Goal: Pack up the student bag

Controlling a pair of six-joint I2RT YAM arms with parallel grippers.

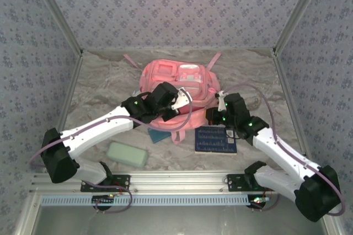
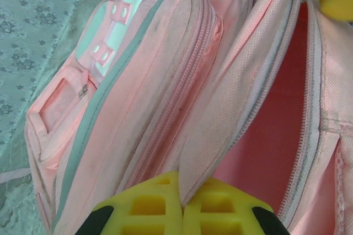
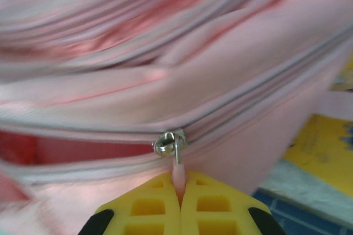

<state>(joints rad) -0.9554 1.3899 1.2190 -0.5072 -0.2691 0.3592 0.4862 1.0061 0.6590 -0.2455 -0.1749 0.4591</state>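
Nearest the arm bases lie a mint-green oblong soft case (image 1: 127,154) and a flat dark blue book (image 1: 215,139); a flat teal item (image 1: 159,135) lies against the bag's near edge, perhaps tucked under it. Just beyond, at the middle of the table, sits the large soft pink fabric student bag (image 1: 176,78), its main compartment partly unzipped.

The left gripper (image 2: 181,210) is pressed together on the edge of the pink opening flap (image 2: 220,113). The right gripper (image 3: 181,204) pinches the thin pink pull tab (image 3: 177,177) hanging from the metal zip slider (image 3: 167,142).

The risks, as I judge them:
- The small tab could slip from the pads under a hard pull.
- The slider could snag loose fabric if the flap goes slack.
- The limp bag could drag and push the teal item.

No writing can be read. The book's pale rows are too small, a yellow cover beside the bag is blurred, and the bag's white panels show no legible brand.
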